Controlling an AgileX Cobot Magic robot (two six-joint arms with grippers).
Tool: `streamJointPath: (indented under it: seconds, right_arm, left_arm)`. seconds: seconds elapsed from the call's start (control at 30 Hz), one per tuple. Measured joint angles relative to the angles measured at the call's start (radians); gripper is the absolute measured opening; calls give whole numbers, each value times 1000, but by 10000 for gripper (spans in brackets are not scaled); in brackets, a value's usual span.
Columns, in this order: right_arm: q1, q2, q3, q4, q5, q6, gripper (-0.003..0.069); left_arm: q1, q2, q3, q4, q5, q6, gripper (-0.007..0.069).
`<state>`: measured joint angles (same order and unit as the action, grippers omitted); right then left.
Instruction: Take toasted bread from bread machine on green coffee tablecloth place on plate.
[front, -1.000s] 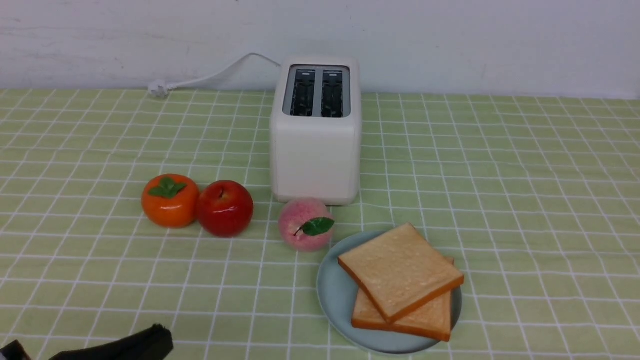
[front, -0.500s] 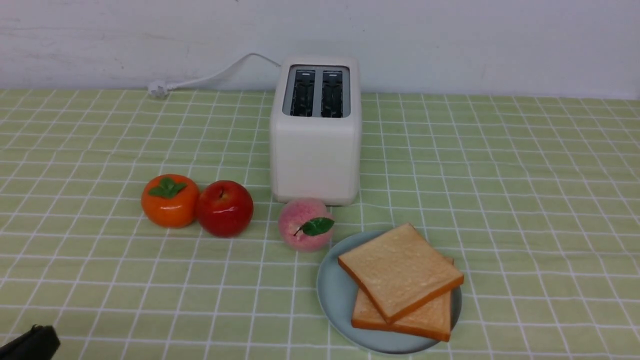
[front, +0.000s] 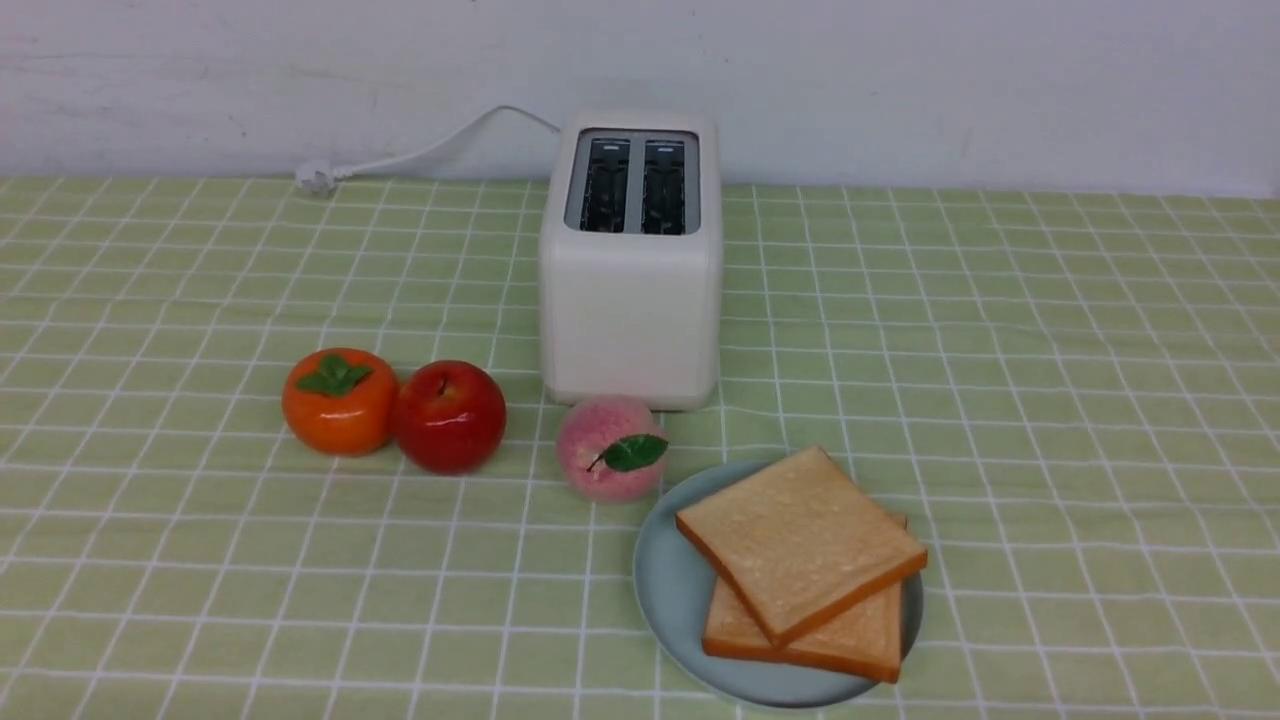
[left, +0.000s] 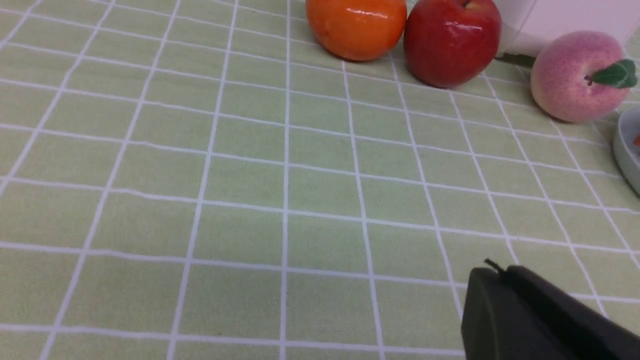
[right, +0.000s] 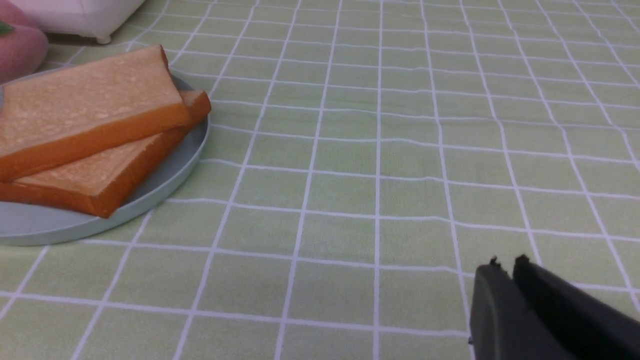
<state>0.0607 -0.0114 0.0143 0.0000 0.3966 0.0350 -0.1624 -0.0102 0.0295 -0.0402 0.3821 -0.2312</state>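
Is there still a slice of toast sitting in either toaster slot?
No, in the front view both slots of the toaster are dark and empty, while the two toast slices lie stacked on the plate.

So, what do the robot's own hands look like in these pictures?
Only the wrist views show them. The left hand is matte black, with flat, smooth fingers rounded at the tip and a tiny nub on top. The right hand looks the same. No cables, markings or arm links are visible, and the front view shows neither.

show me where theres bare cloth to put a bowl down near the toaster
Bare cloth runs right of the bread machine and plate, and in front of the orange fruit and apple. It is crowded between peach, bread machine and plate.
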Motion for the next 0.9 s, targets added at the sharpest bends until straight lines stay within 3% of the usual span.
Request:
streamJointPath:
  seconds: [0.9]
  right_arm:
    - [0,0,0,0,0,0,81]
  left_arm:
    - [0,0,0,-3,1,0,-10]
